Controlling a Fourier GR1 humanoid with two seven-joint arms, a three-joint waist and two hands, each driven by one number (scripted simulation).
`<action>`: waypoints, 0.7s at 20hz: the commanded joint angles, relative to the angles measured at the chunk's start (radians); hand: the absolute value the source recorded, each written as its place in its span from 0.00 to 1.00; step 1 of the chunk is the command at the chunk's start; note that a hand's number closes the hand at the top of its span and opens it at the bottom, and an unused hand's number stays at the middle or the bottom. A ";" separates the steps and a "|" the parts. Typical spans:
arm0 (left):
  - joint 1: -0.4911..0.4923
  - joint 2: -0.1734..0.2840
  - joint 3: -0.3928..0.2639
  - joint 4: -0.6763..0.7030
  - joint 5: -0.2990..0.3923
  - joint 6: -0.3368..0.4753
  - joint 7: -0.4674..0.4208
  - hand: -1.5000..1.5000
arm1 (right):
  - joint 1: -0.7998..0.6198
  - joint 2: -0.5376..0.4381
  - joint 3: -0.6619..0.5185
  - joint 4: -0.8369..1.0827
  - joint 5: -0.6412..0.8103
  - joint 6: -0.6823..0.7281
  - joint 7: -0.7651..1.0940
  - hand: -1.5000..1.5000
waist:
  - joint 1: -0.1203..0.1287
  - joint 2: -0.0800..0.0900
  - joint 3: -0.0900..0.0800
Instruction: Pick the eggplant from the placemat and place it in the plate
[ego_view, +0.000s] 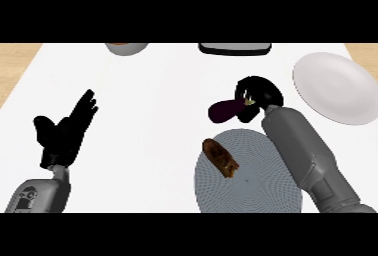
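Head view: right hand (258, 92) curled round the eggplant (226, 110), carried off the placemat (251, 172) past its far edge; carry it rightward, level, to the plate (336, 87) near the counter's right edge before uncurling; left hand (65, 131) rests open, left.

One eggplant (225, 110), one plate (336, 87), one round grey placemat (255, 185), one brown food item (221, 157) on it. Two hands: left (65, 131), right (258, 95). Two partly cropped objects at far edge: one bowl-like (126, 47), one dark tray-like (235, 48).
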 joint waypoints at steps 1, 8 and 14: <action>-0.008 0.001 -0.007 -0.029 -0.004 0.002 0.024 0.50 | -0.080 0.013 -0.044 0.008 0.056 -0.251 0.158 1.00 | 0.010 0.000 0.002; -0.015 0.012 0.020 0.013 0.011 -0.013 0.018 0.50 | -0.160 -0.029 -0.032 -0.027 0.238 -0.620 0.352 1.00 | -0.011 -0.003 -0.001; -0.007 -0.002 0.021 0.016 -0.002 -0.001 0.016 0.50 | -0.158 -0.085 -0.123 0.013 0.216 -0.706 0.405 1.00 | -0.024 -0.006 0.001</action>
